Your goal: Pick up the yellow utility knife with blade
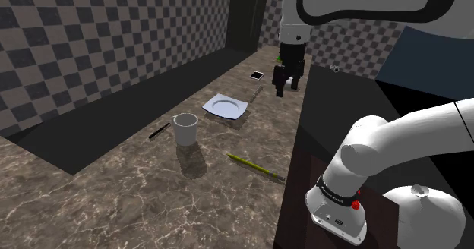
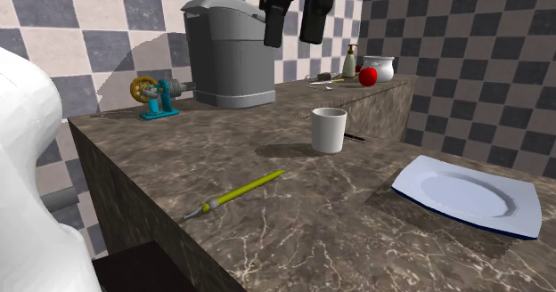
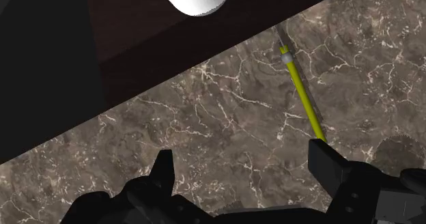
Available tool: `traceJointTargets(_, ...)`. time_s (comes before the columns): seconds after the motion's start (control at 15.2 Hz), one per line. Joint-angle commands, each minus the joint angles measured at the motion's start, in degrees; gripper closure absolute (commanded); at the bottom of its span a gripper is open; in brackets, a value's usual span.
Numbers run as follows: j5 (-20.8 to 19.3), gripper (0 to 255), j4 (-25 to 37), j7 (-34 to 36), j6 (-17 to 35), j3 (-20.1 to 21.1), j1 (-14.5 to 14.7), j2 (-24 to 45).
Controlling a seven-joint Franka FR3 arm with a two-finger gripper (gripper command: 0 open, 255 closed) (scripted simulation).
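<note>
The yellow utility knife (image 1: 254,166) is a thin yellow rod with a short grey blade, lying flat on the brown marble counter (image 1: 220,187) near the edge by my stand. It also lies in front of the cup in the second exterior view, knife (image 2: 236,192). My black gripper (image 2: 296,21) hangs high above the counter, open and holding nothing. In the wrist view the knife (image 3: 302,93) stretches away from one fingertip (image 3: 322,154), outside the gap of the gripper (image 3: 244,164), blade end toward the counter's edge.
A white cup (image 1: 185,129) stands beside the knife, with a white plate (image 1: 225,106) and a black pen (image 1: 159,130) beyond. A grey appliance (image 2: 230,52), a blue and yellow gadget (image 2: 156,97), a red apple (image 2: 368,76) and a white pot (image 2: 380,68) stand further along.
</note>
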Motion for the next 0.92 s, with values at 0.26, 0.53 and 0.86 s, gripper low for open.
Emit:
traceJointTargets(0.26,2.22,0,-7.45,-0.22,5.27,1.88,2.35,-1.64)
traceJointTargets(0.53,4.82,0,-14.28,-0.42,10.84,4.05,5.08,-2.40)
traceJointTargets(0.86,8.73,0,-21.85,-0.60,18.56,7.21,9.17,-1.70)
